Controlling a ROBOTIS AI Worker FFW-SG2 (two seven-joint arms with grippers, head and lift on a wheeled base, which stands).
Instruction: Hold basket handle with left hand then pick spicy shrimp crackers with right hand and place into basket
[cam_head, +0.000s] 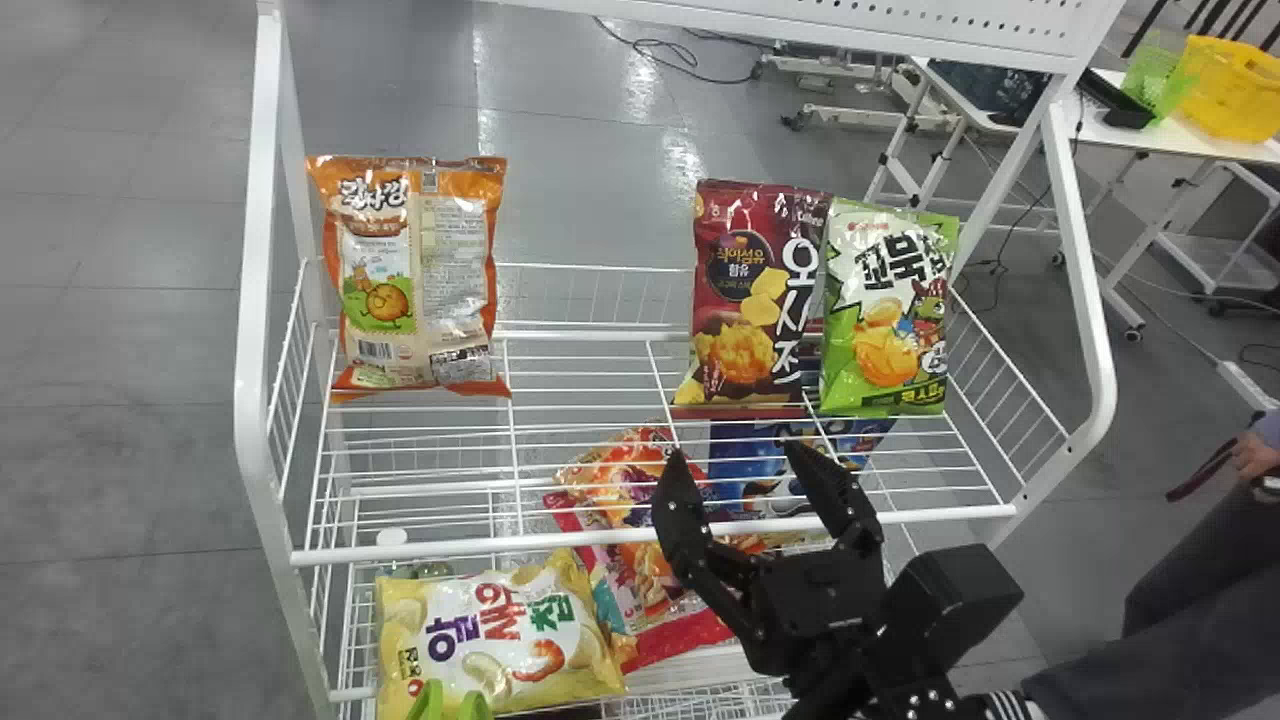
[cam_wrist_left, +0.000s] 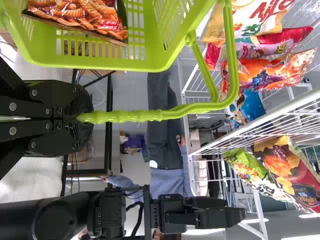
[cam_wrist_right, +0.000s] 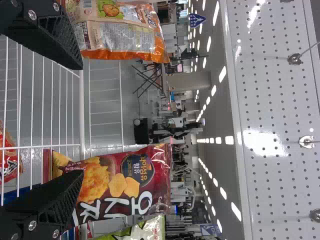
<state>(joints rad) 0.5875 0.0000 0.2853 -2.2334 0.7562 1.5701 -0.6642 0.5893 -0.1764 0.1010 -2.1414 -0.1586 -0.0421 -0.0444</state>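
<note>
Basket handle (cam_wrist_left: 135, 116) sits clamped in the left gripper (cam_wrist_left: 83, 117), the right gripper (cam_head: 735, 452) spread wide.

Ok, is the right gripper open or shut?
Open: head and right wrist views both show the right gripper with its two fingers spread apart, clasping nothing.

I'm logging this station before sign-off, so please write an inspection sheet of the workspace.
Surface: white wire rack, two shelf levels visible.
Job's things: green basket, a bag of orange snacks inside; can't tell which bag is the spicy shrimp crackers.
Clutter: orange bag, maroon bag and green bag upright above; yellow bag lower down.
Grippers: left gripper shut on the basket's handle; right gripper open, empty, near the upper shelf's front.
Cables: dark cable on the floor behind.
Surroundings: yellow basket on a table.
</note>
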